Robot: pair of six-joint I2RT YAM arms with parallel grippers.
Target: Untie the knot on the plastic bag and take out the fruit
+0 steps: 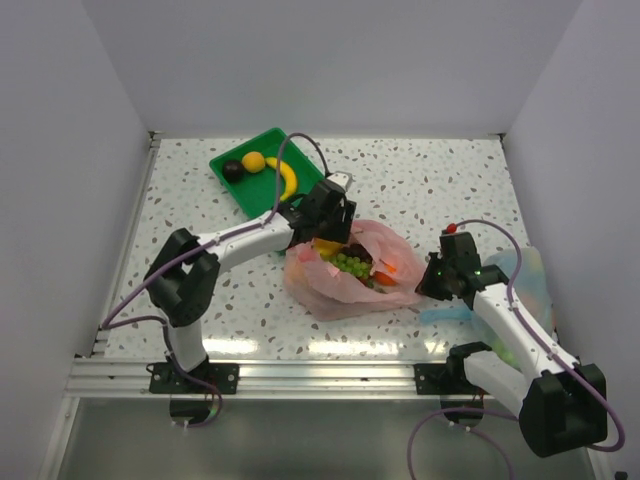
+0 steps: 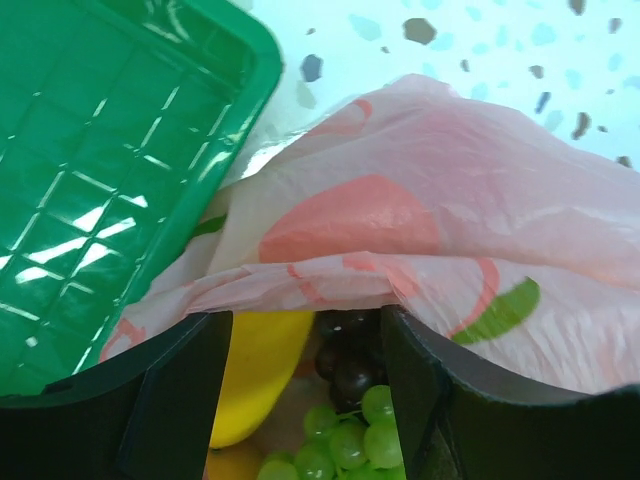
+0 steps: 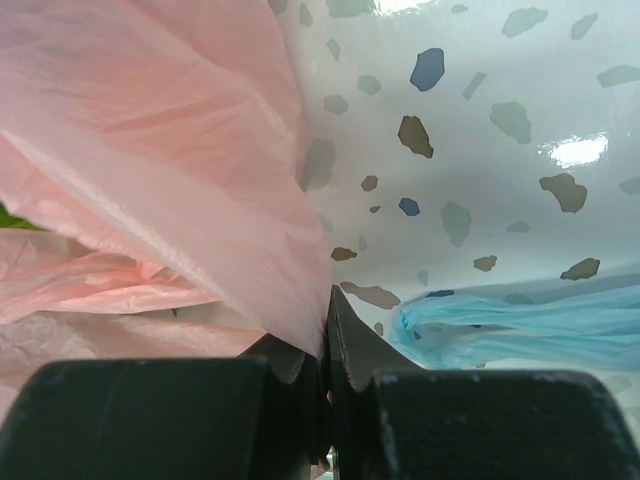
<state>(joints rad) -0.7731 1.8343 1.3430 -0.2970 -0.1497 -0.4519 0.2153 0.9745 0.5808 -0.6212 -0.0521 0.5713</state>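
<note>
Pressed together, the fingers of my right gripper (image 3: 325, 335) pinch a fold of the pink plastic bag (image 1: 335, 298) at its right side, near a pale blue bag (image 3: 520, 325) at the table's (image 1: 440, 190) right edge. I hold the left gripper (image 2: 300, 335) spread over the pink bag's open mouth. The bag lies mid-table, just beside the green tray (image 2: 110, 150) toward the far-left corner. Inside it shows fruit (image 1: 352, 264): green grapes (image 2: 340, 445), dark grapes (image 2: 350, 365) and a yellow piece (image 2: 255, 370).
</note>
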